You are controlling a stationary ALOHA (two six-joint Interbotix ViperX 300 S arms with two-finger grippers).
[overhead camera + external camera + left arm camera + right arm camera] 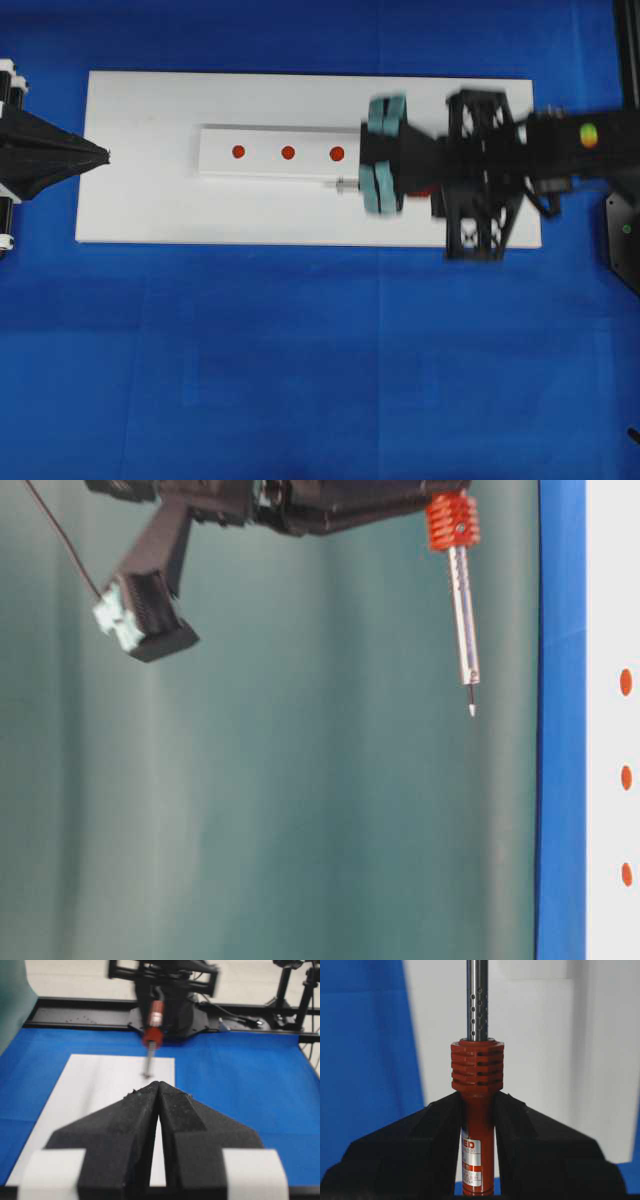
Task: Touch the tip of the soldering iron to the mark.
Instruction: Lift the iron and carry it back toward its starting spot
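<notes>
Soldering iron (pixel 477 1110) above white board (pixel 150 210)

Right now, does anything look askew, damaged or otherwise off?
Nothing stands out. The right pincer grips the soldering iron squarely by its handle, the tip looks straight, and the white strip with three red dots lies flat on the board.

Under me the desk (pixel 300 380) is covered edge to edge in a bright blue cloth, evenly lit. A plain teal-green backdrop (pixel 300 810) stands along one side. Past the desk's far edge in my left wrist view runs a black frame rail (pixel 75 1007), with pale floor (pixel 65 977) behind it.
</notes>
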